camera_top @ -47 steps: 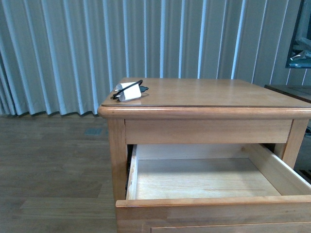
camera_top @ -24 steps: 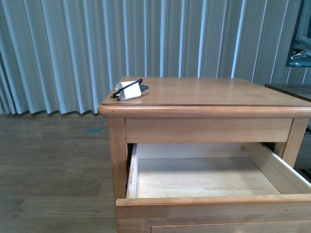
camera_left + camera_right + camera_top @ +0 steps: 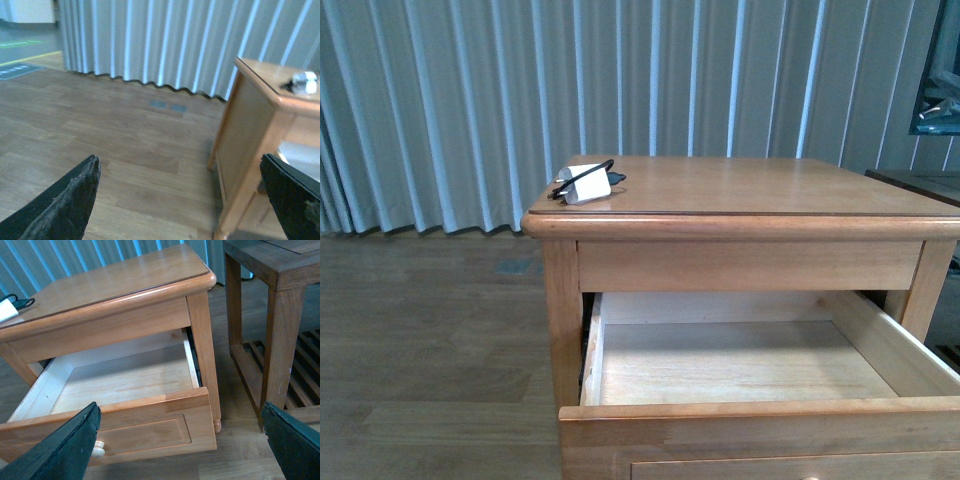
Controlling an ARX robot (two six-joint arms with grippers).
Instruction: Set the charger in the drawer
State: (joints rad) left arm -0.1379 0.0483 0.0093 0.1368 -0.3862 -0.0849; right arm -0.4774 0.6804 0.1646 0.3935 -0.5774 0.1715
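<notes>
The charger [image 3: 585,184], a white block with a black looped cable, lies on the far left corner of the honey-wood nightstand's top [image 3: 760,190]. It also shows in the left wrist view [image 3: 305,82] and the right wrist view [image 3: 7,310]. Below the top, the drawer [image 3: 760,410] is pulled out, and its pale wood inside holds nothing. Its panelled front [image 3: 140,427] carries a pale round knob [image 3: 98,449]. My left gripper [image 3: 178,165] hangs open over the floor beside the nightstand. In front of the drawer, my right gripper [image 3: 180,410] is open. Neither arm shows in the front view.
A darker wooden side table [image 3: 270,270] with a slatted lower shelf stands close to the nightstand on its right. Grey-blue curtains [image 3: 470,100] hang behind. Wood floor [image 3: 125,140] stretches out to the nightstand's left.
The nightstand sits slightly higher in the front view than before, and the drawer's knob now peeks in at the bottom edge. Charger and drawer have not moved.
</notes>
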